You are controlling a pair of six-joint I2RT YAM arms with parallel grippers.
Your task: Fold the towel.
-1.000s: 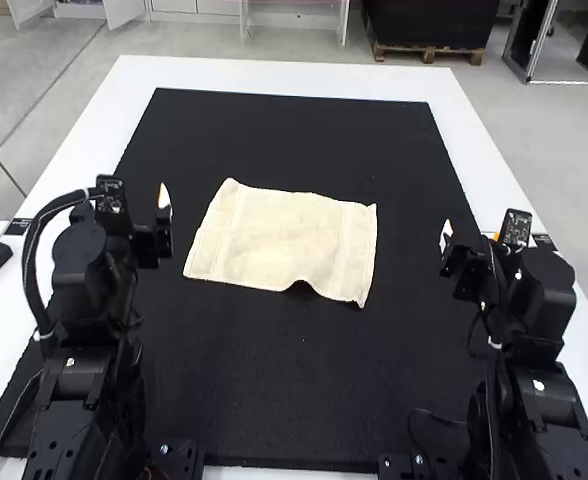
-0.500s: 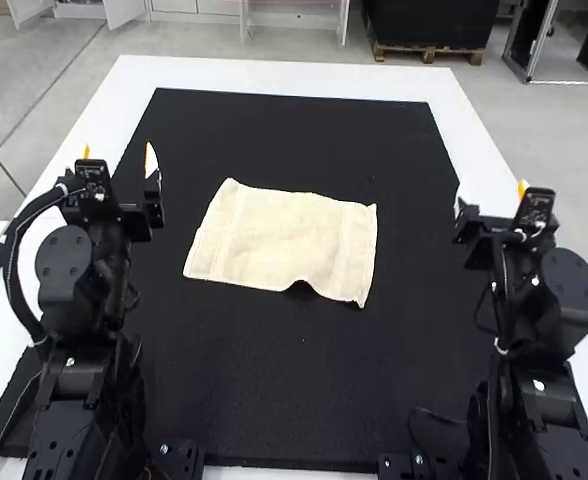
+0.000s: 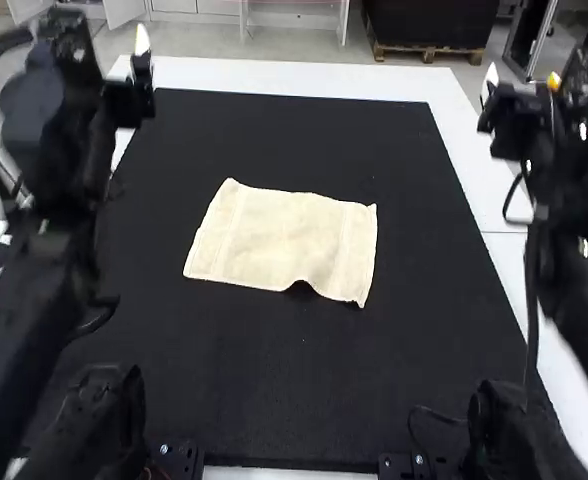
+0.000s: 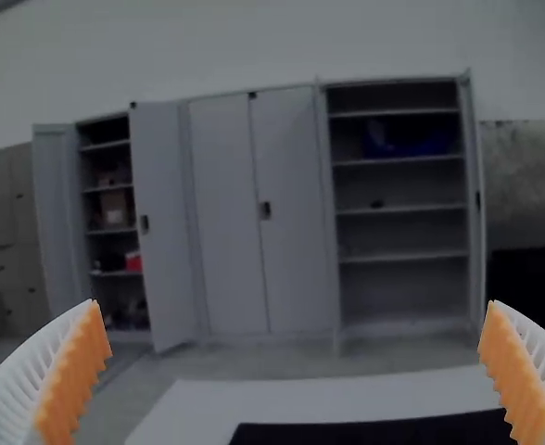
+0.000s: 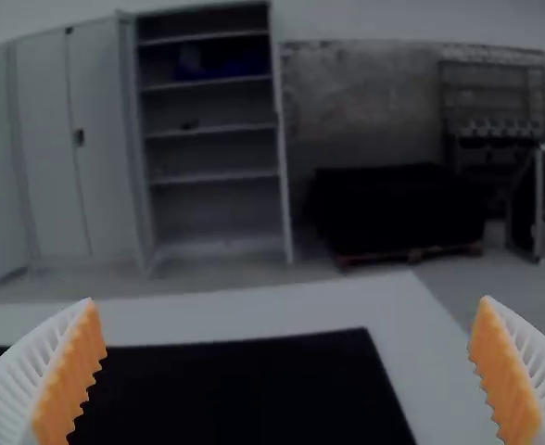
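High view: one cream towel [image 3: 274,235] lies spread on one black mat [image 3: 294,400], around the middle of the white table [image 3: 294,76], with a single raised ripple in its near edge, towards the right near corner. Two claws noted, both apart from the towel. The left claw [image 3: 106,45] appears in line with the table's far left corner; the right claw [image 3: 522,82] appears beside the far right corner.

Left wrist view: two white ribbed fingers [image 4: 18,380], two orange pads [image 4: 73,380]; the left claw [image 4: 294,308] stands wide apart, nothing between the pads. Beyond are the table's far edge and three cabinets [image 4: 226,213], two open, one closed.

Right wrist view: two fingers and two pads of the same pattern; the right claw [image 5: 286,301] also stands wide apart and holds nothing. Beyond are the table's far right corner, one mat corner and one dark covered stack [image 5: 398,209] on a pallet [image 5: 411,254].
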